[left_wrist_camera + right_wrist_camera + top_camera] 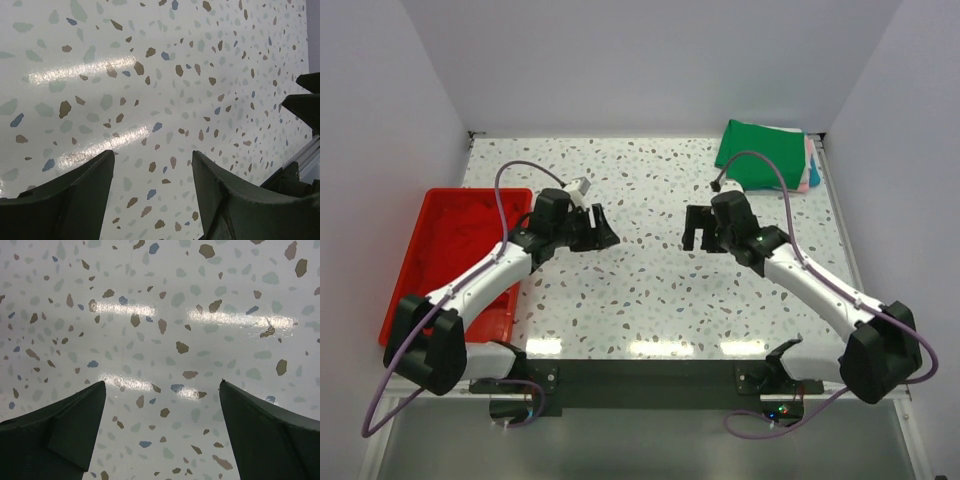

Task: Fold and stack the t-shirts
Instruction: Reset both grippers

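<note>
Top external: folded t-shirts (761, 156) stacked at far right corner of bench (640, 290), green on top | left pincer (603, 230) and right pincer (692, 230) both spread apart, empty, over mid-bench | cloth likely light, limp, sags when lifted | best pinched at opposite edges.

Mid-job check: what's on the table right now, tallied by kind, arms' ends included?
Shirt stack: 1, green on top
Red tray: 1
End effectors: 2, left end effector and right end effector, both open
Total: 4
</note>
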Controlling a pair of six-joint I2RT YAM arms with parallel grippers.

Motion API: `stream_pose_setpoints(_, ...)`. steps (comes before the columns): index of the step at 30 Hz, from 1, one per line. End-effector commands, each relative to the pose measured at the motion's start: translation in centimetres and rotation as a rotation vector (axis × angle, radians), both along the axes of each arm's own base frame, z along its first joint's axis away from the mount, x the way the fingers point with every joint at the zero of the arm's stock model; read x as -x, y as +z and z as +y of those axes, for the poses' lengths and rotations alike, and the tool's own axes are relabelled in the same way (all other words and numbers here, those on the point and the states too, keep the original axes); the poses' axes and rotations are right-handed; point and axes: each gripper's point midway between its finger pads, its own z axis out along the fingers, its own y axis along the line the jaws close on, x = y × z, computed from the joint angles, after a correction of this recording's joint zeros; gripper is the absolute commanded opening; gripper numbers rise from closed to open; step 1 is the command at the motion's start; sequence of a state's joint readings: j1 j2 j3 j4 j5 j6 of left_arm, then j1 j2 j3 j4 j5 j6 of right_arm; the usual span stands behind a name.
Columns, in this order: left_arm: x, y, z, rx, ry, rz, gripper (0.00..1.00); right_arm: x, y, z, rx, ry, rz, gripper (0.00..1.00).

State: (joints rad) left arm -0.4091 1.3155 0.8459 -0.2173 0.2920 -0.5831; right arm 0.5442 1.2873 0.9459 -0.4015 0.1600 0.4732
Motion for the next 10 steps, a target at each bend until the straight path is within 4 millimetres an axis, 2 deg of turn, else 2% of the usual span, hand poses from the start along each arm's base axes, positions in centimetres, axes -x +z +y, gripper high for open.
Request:
stream_pose_setpoints(1,-0.6,1.1,0.5,0.021,0.04,-0.075,0.69,0.4,2.9,-0.4,-0.057,-0.019,-0.077,0.99)
stream_pose_setpoints(5,-0.4,0.7,0.8,0.024,0.055,-0.072,0.69,1.4,2.7,-1.5,-0.028,-0.018,-0.088,0.99)
stream_pose_setpoints(10,-0.2,0.6,1.0,0.019,0.065,-0.072,0.69,1.2,3.1,-2.0,-0.024,-0.05,-0.095,0.99)
